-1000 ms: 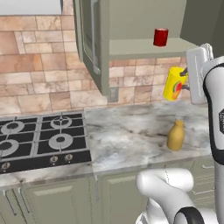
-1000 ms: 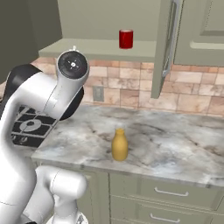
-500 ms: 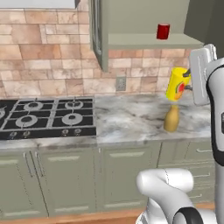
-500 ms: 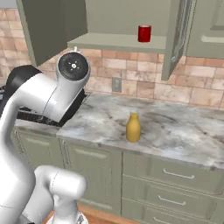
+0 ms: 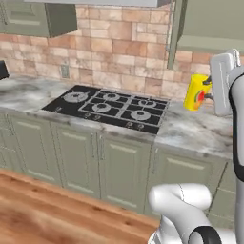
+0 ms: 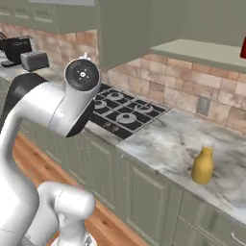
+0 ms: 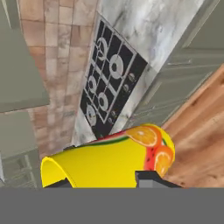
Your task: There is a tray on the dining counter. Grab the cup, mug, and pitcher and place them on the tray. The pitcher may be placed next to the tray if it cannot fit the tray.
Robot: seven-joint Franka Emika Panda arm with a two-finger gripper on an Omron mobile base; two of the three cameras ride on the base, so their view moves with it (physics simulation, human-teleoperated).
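In the left base view, the yellow cup point(image 5: 197, 92) with its red-orange mark hangs in the air at the right, above the marbled wall counter point(image 5: 190, 131). My gripper point(image 5: 205, 90) is shut on it. Seen from the hand, the cup point(image 7: 109, 159) lies sideways between my dark fingertips point(image 7: 151, 179), with fruit pictures on its side. The mustard-tan pitcher point(image 6: 203, 165) stands upright on the wall counter point(image 6: 163, 139) at the right. A sliver of the red mug point(image 6: 243, 48) sits on the open cabinet shelf at the right edge. The tray and dining counter are out of view.
A black gas stove point(image 5: 112, 107) is set into the wall counter, with green cabinets point(image 5: 76, 152) below and a wooden floor point(image 5: 43, 209) in front. A toaster point(image 6: 33, 60) stands at the far left. Wall cabinets point(image 5: 209, 24) hang overhead.
The whole picture has shifted: the base has moved, bringing the stove to the centre and the wooden floor into view. The cup stays in my shut gripper.
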